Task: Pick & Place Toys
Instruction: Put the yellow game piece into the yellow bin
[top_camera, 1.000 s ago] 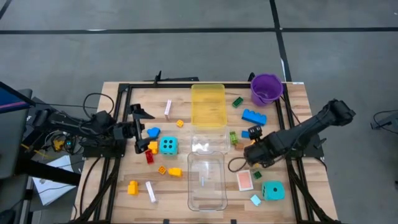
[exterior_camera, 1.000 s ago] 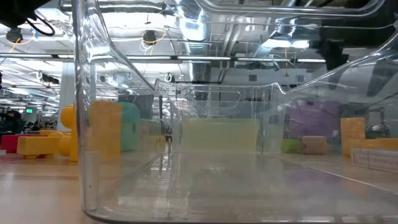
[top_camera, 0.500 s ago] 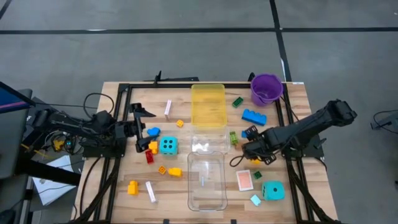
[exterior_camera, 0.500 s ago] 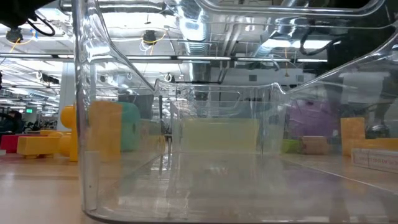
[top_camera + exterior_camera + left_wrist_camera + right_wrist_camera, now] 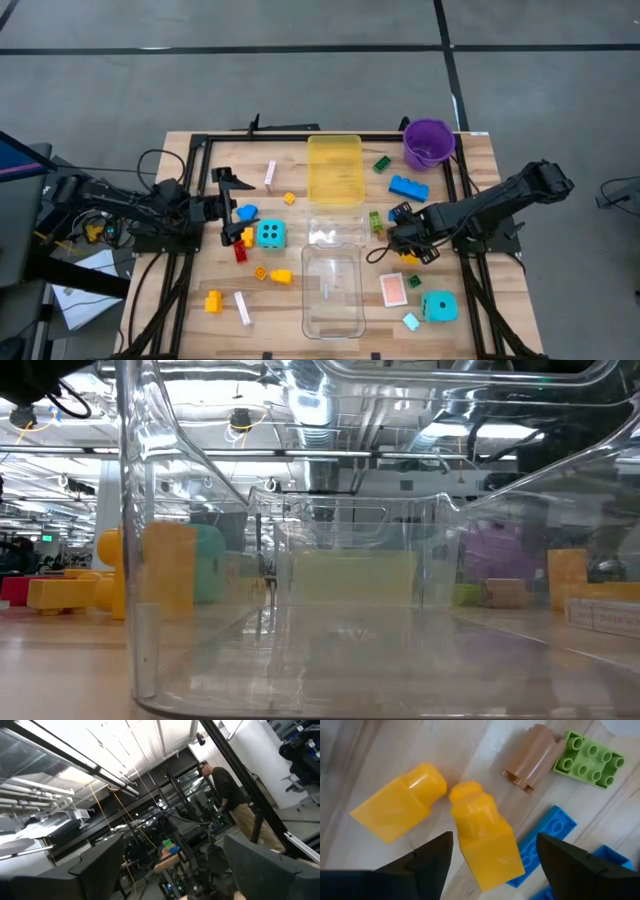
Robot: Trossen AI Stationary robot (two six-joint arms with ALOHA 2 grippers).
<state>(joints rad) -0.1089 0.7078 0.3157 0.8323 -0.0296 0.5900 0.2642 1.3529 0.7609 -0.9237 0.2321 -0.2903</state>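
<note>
Your right gripper (image 5: 492,851) hangs with fingers spread over a yellow plastic brick (image 5: 485,840) near the tabletop's right edge, gripping nothing. Your left gripper (image 5: 228,208), fingers wide and empty, waits near the left edge beside the cyan dotted die (image 5: 270,234).

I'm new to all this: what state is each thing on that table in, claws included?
left gripper: open, empty.
right gripper: open, straddling a yellow brick.
yellow brick: lying on its side, not gripped.
purple bucket: upright.
yellow tray: upright, looks empty.
pink card: flat, pink back up.
</note>
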